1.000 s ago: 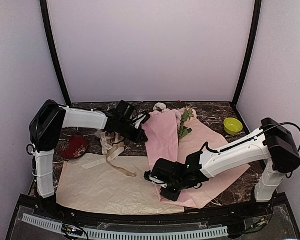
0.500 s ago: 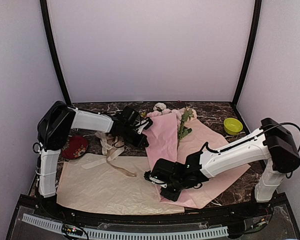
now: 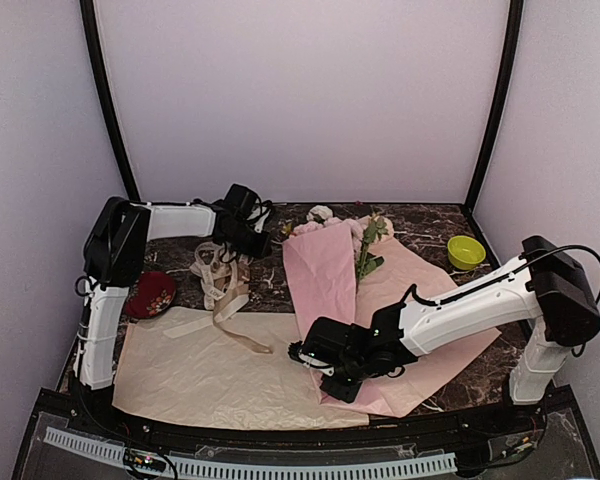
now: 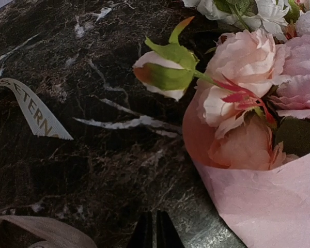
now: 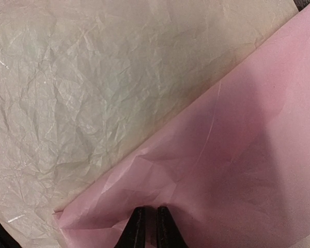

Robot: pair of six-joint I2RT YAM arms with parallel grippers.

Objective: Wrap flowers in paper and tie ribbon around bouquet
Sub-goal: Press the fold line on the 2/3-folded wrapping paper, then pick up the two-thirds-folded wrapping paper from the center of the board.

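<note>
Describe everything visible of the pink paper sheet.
The paper is a large, thin pink sheet, lightly crinkled, lying on the marble table. Its left side is folded over the flowers as a long flap, with the blooms showing past its far end. Its near corner overlaps the cream sheet, and there the right pincer appears closed on a fold.

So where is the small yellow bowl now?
In the top view, the yellow bowl sits on the dark marble table, far right, just beyond the edge of the pink paper.
</note>
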